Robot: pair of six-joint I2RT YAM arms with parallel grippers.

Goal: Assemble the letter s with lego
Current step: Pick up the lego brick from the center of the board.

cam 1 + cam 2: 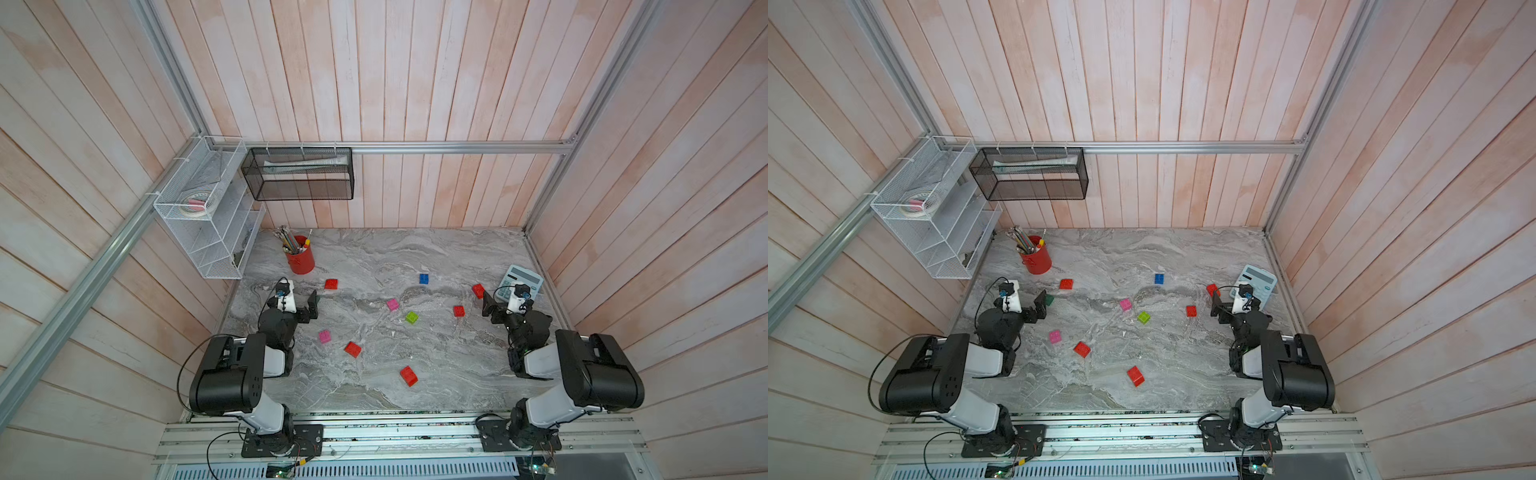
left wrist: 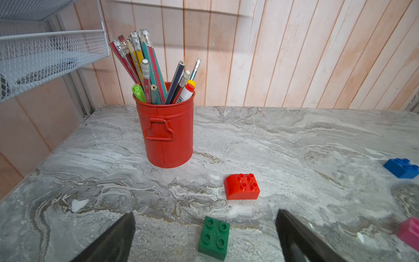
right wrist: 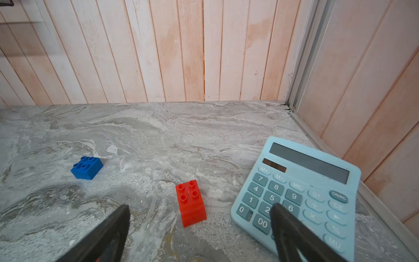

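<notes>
Broadly, the marble tabletop (image 1: 415,257) carries everything. The lego (image 1: 352,349) lies loose across it with no two bricks joined, so I judge the S not yet begun. Both arms sit low. The left gripper (image 2: 205,213) has its jaws spread wide and empty, and the dark green brick (image 2: 214,238) sits on the table between them, near the red pencil cup (image 2: 169,136). The right gripper (image 3: 199,206) is spread and empty too, far across from the cup, with a red round-ended brick (image 3: 191,204) just ahead of it. Closest to the cup is another red rounded brick (image 2: 241,187). The blue brick (image 1: 423,278), pink brick (image 1: 392,304), lime brick (image 1: 411,317) and the remaining reds lie farther from the cup, well apart from one another. These bricks look light, stiff and smooth, so they would likely skid on the marble if nudged. Each is best pinched across its two flat side walls, below the studs, and the reds should not be taken by their rounded slope.
</notes>
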